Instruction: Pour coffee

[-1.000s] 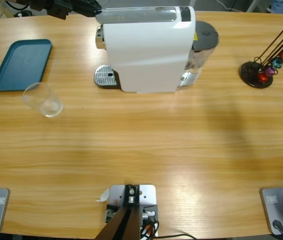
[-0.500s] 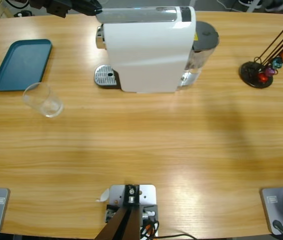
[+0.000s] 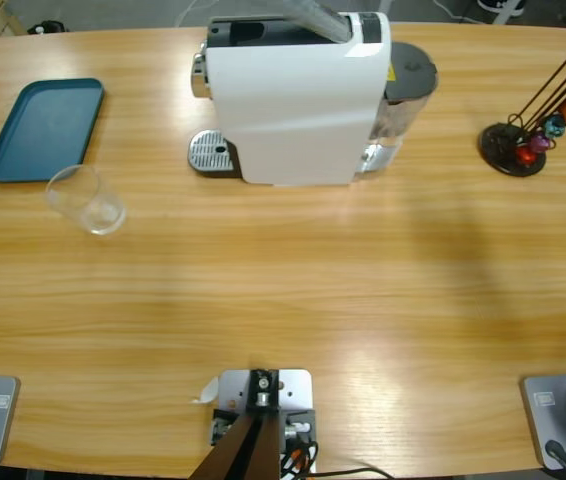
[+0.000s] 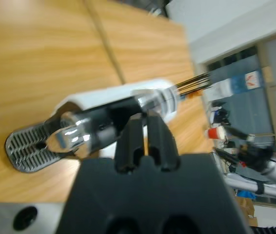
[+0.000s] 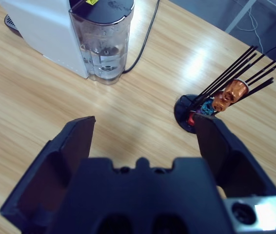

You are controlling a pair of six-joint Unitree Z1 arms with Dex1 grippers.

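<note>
White coffee machine (image 3: 298, 100) now has its silver lid lever (image 3: 315, 17) raised. The left hand (image 4: 145, 127), closed, has withdrawn; the right hand (image 5: 143, 131) waits open.

high view looks straight down on the bench (image 3: 283, 300). left wrist view sits close above the coffee machine (image 4: 123, 105); right wrist view faces the same machine's water tank (image 5: 101, 41) from farther away.

A robot lab or workshop is shown, not a home. A long wooden table (image 3: 283, 300) is seen with a coffee machine (image 3: 293, 95) on it, and boxes and another robot arm (image 4: 269, 170) are seen in front of glass walls
</note>
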